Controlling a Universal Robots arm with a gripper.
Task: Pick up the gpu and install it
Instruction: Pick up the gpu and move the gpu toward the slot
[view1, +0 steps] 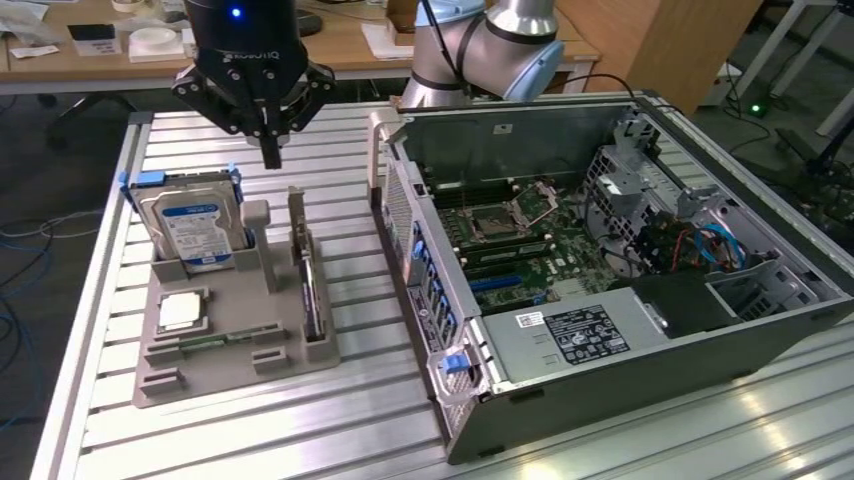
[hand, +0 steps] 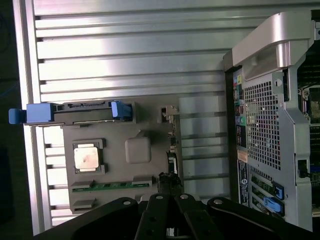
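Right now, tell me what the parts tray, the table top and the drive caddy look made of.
Parts tray: matte grey plastic, probably; dull, even surface, moulded slots.
Table top: bare metal, likely aluminium; ribbed slats throw bright glare.
Drive caddy: blue plastic, apparently; saturated colour, rounded tabs.

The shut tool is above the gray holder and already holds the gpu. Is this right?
Not quite. The shut tool is above the gray holder but holds nothing; the gpu stands in the holder, as the exterior view shows.

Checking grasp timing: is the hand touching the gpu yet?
Apart. The exterior view shows the shut hand hanging above the upright gpu, with a clear gap between them.
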